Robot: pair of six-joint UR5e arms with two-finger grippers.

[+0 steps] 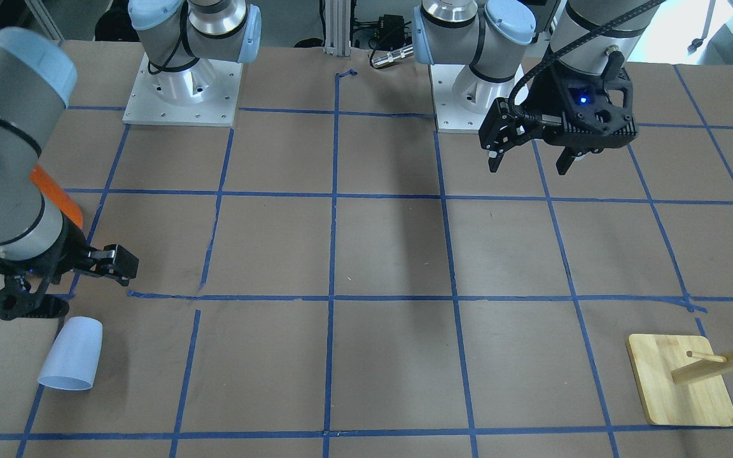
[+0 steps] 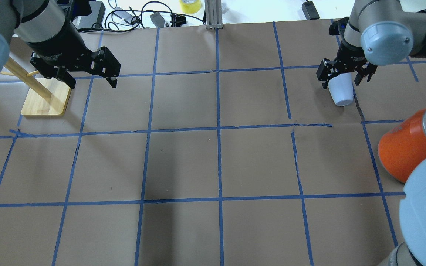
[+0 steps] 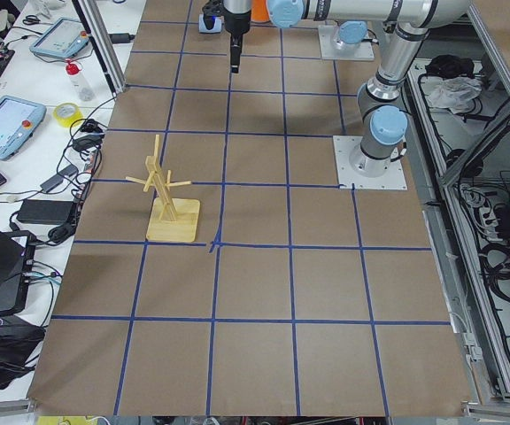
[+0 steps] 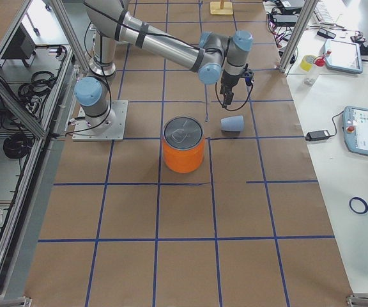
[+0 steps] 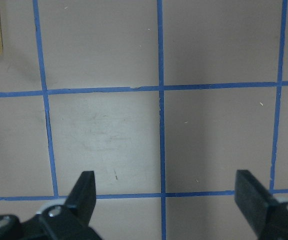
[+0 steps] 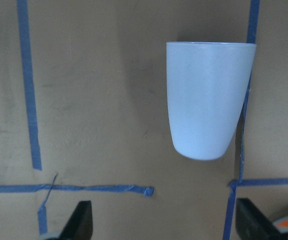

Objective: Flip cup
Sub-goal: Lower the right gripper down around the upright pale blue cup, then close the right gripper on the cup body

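The cup is a small pale blue-white tumbler lying on its side on the brown paper, mouth pointing away from the robot. It also shows in the overhead view, the front view and the right-side view. My right gripper is open and empty and hovers above the cup without touching it; it also shows in the front view and the right wrist view. My left gripper is open and empty above bare paper, far from the cup; it also shows in the front view and the left wrist view.
A big orange can with a silver lid stands close to the cup on the robot's side, also seen in the right-side view. A wooden peg stand is near my left gripper. Blue tape lines grid the table.
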